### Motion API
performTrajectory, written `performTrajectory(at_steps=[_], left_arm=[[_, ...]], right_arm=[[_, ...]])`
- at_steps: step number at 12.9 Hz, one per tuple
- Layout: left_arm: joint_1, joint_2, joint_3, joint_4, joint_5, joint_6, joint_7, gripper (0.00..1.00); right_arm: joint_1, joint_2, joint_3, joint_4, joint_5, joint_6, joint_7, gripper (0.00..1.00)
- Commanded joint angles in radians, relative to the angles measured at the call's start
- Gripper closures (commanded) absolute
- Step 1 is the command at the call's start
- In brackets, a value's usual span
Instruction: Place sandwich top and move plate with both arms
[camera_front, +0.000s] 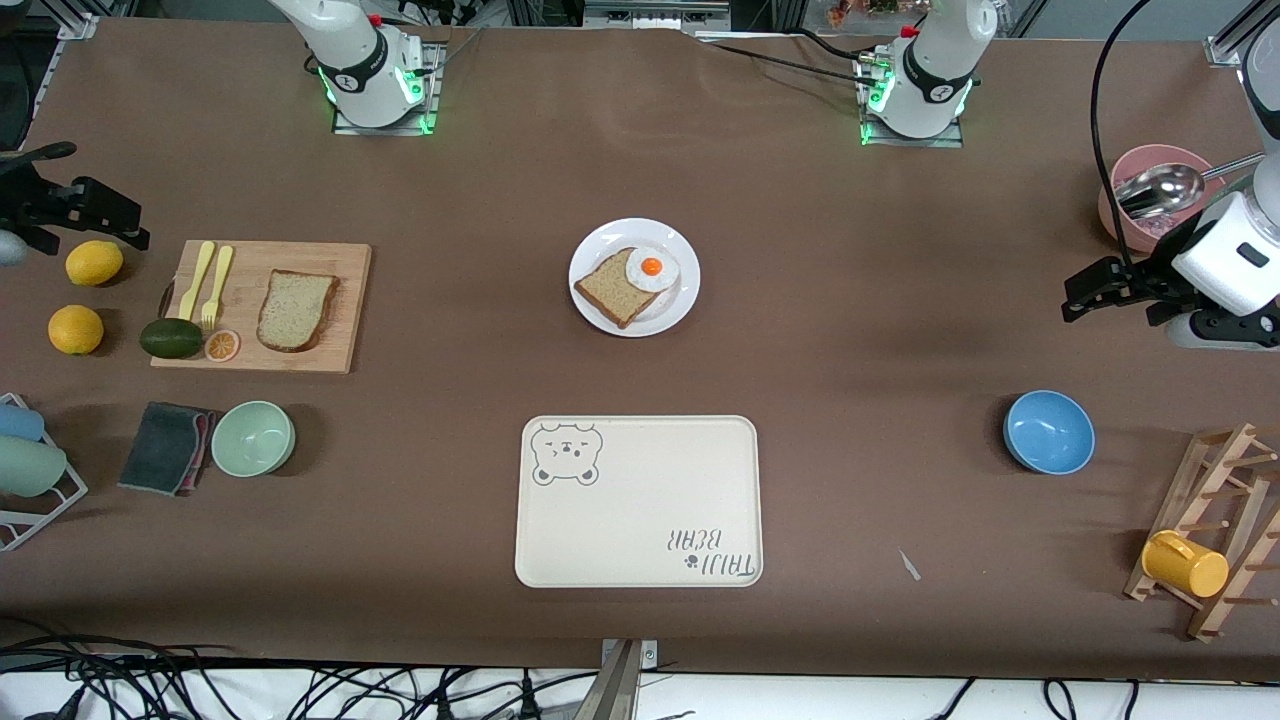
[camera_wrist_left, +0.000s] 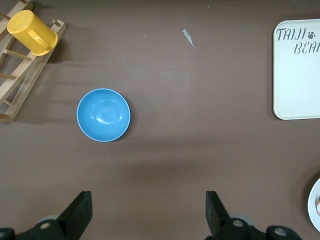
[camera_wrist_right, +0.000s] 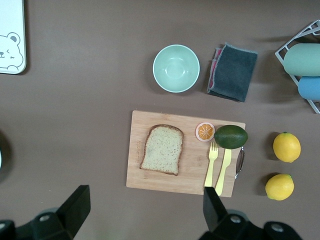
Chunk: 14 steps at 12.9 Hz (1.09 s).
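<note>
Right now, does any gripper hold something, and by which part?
Nothing is held. The left gripper and the right gripper are both open and empty.

Pale speckled sandwich top (camera_front: 296, 310), plain white plate (camera_front: 680, 305), bear-printed cream tray (camera_front: 640, 520).

The plate (camera_front: 634, 277) sat at frame centre, the tray (camera_front: 638, 501) below it, the sandwich top (camera_front: 295, 310) on the cutting board (camera_front: 262, 306) at mid-left.

A bear tray (camera_front: 638, 520) lies near the front camera on the surface (camera_front: 850, 330). A board (camera_front: 340, 310) carries a fork, a knife, an avocado (camera_front: 171, 338) and an orange slice (camera_front: 222, 346); two lemons (camera_front: 94, 263) sit beside it. A green bowl (camera_front: 253, 438) sits beside a cloth (camera_front: 165, 447). A blue bowl (camera_front: 1049, 432) sits near a rack (camera_front: 1215, 530) holding a yellow cup (camera_front: 1185, 564).
</note>
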Motion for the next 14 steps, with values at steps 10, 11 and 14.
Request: performTrajectory(at_steps=[10, 11, 14], left_arm=[[-0.004, 0.0, -0.005, 0.006, 0.018, 0.008, -0.008, 0.0], [-0.007, 0.008, -0.005, 0.006, 0.018, 0.008, -0.008, 0.0], [-0.007, 0.009, -0.005, 0.006, 0.018, 0.008, -0.008, 0.0]], right_arm=[[-0.011, -0.011, 0.011, 0.009, -0.004, -0.019, 0.005, 0.0], [-0.011, -0.011, 0.007, 0.009, -0.004, -0.019, 0.007, 0.0], [-0.011, -0.011, 0.007, 0.009, -0.009, -0.022, -0.001, 0.0]])
